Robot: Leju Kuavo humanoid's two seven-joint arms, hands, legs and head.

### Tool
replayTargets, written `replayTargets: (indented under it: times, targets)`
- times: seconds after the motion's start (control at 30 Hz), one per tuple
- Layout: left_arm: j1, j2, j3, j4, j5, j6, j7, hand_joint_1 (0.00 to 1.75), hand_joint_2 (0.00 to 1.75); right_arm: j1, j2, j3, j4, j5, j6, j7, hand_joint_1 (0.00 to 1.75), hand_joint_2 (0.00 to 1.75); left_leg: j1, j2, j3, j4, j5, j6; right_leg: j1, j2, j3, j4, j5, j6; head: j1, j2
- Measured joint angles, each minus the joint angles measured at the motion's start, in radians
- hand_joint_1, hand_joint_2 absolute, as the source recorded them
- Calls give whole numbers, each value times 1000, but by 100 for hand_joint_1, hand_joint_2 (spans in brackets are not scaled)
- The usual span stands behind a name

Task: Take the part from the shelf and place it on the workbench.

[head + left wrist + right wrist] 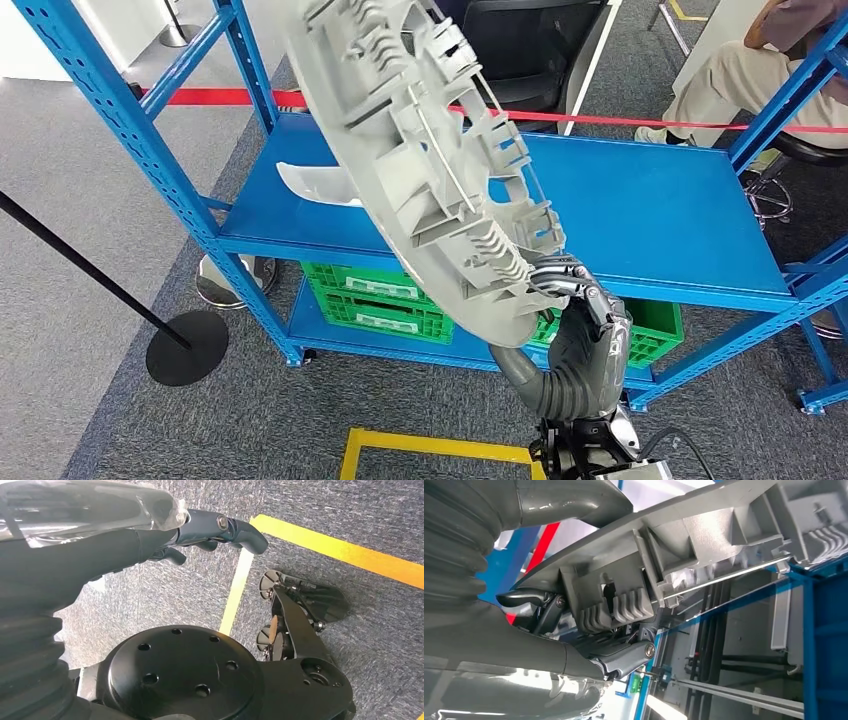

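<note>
Right hand (580, 310) had its fingers clamped on the lower end of the large grey ribbed moulded-plastic part (430, 150), lifted clear above the blue steel shelf (640, 215); left hand (210, 532) hung open, empty; workbench placement was still pending.

My head view is bright and evenly lit, shadows soft. Glare streaks my left robot hand (150, 535); the right wrist view blurs close up.
</note>
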Motion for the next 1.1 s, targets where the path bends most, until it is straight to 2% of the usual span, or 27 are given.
replayTargets:
  times: [0.13, 0.23, 0.27, 0.3, 0.37, 0.4, 0.43, 0.47, 0.57, 0.6, 0.63, 0.7, 0.77, 0.8, 0.83, 0.9, 0.93, 0.97, 1.0, 1.07, 1.1]
  targets:
    - [0, 1, 3, 0, -1, 2, 0, 0, 175, 0, 1, -6, 17, -2, 31, 0, 175, 175, -7, -1, 3, 1, -2, 9, -7, -1, 4, -1, 0, 8, 0, 0]
    - [0, 0, 3, 0, -9, 4, 0, 0, 175, -2, 6, -18, 29, -3, 57, 0, 175, 175, -5, 1, 11, -11, 10, 22, -9, -1, 5, 2, -4, 18, 0, 0]
    - [0, 0, 3, 0, -11, 3, 0, 0, 175, -4, 8, -23, 33, -4, 65, 0, 175, 175, -1, 2, 13, -17, 16, 27, -9, -1, -3, 22, -23, 20, 1, 0]
    - [-1, -1, 3, 0, -13, 2, -1, 0, 175, -6, 9, -27, 37, -5, 73, 0, 175, 175, 2, 3, 15, -22, 20, 31, -8, -1, -18, 64, -54, 21, 2, 0]
    - [0, -1, 3, 0, -14, 0, -1, 0, 175, -8, 9, -36, 44, -6, 85, 0, 175, 175, 3, 5, 13, -23, 23, 33, -9, -1, -66, 199, -130, 24, 4, 0]
    - [1, -1, 3, 0, -14, -1, -1, 0, 175, -8, 10, -41, 48, -7, 88, 0, 175, 175, 3, 5, 12, -22, 23, 33, -9, -1, -84, 257, -154, 26, 4, 0]
    - [1, -1, 3, 0, -13, -2, -1, 0, 175, -8, 10, -44, 51, -8, 90, 0, 175, 175, 3, 5, 12, -21, 24, 32, -9, -1, -87, 283, -160, 26, 4, 0]
    - [1, -1, 3, 0, -13, -2, -1, 0, 175, -8, 11, -48, 55, -8, 91, 0, 175, 175, 4, 5, 11, -20, 25, 30, -10, -2, -69, 266, -148, 26, 5, 0]
    - [1, -1, 3, 0, -12, -2, -2, 0, 175, -9, 13, -54, 60, -9, 94, 0, 175, 175, 6, 2, 8, -13, 25, 19, -12, -4, 56, 67, -82, 22, 4, 0]
    - [1, -1, 3, 0, -12, -2, -3, 0, 175, -10, 15, -56, 61, -10, 95, 0, 175, 175, 6, 1, 7, -10, 25, 13, -11, -3, 81, 25, -73, 18, 4, 0]
    - [0, -1, 3, 0, -12, -1, -4, 0, 175, -11, 16, -58, 62, -11, 97, 0, 175, 175, 5, 0, 5, -7, 26, 6, -9, -2, 91, 8, -74, 12, 4, 0]
    - [0, 0, 3, 0, -12, 1, -6, 0, 175, -11, 18, -62, 62, -17, 99, 0, 175, 175, 5, -1, 1, -7, 31, -6, -6, 0, 84, 8, -68, -3, 5, 0]
    - [0, 0, 3, 0, -11, 3, -6, 0, 175, -12, 21, -65, 63, -21, 101, 0, 175, 175, 6, -2, -11, 11, 12, -17, -9, -1, 75, 4, -61, -19, 3, 0]
    - [0, 0, 3, 0, -11, 3, -7, 0, 175, -12, 23, -66, 63, -22, 101, 0, 175, 175, 7, -2, -24, 42, -16, -21, -11, -2, 69, 3, -55, -26, 2, 0]
    - [0, 1, 3, 0, -11, 3, -7, 0, 175, -12, 25, -67, 63, -23, 101, 0, 175, 175, 7, -1, -44, 94, -57, -26, -12, -4, 62, 3, -50, -31, 0, 0]
    - [-2, 2, 3, 0, -10, 3, -9, 0, 175, -12, 27, -69, 63, -23, 102, 0, 175, 175, 8, -1, -87, 221, -132, -31, -10, -6, 45, 4, -38, -35, -1, 0]
    - [-2, 2, 3, 0, -10, 3, -9, 0, 175, -12, 28, -70, 64, -23, 102, 0, 175, 175, 8, -1, -95, 262, -149, -32, -9, -6, 37, 4, -32, -35, -1, 0]
    - [-3, 3, 3, 0, -9, 3, -10, 0, 175, -11, 28, -71, 64, -24, 102, 0, 175, 175, 8, -1, -83, 263, -145, -30, -7, -7, 30, 4, -26, -35, -1, 0]
    - [-3, 4, 3, 0, -10, 4, -10, 0, 175, -11, 28, -71, 65, -24, 102, 0, 175, 175, 8, -1, -51, 225, -125, -28, -7, -6, 24, 4, -20, -34, -1, 0]
    - [-2, 4, 3, 0, -10, 4, -10, 0, 175, -10, 28, -72, 66, -25, 102, 0, 175, 175, 5, -2, 47, 78, -78, -19, -5, -5, 15, 4, -9, -28, -1, 0]
    - [-3, 4, 3, 0, -10, 4, -10, 0, 175, -10, 29, -72, 66, -26, 102, 0, 175, 175, 3, -3, 84, 19, -62, -15, -4, -5, 12, 4, -4, -23, 0, 0]
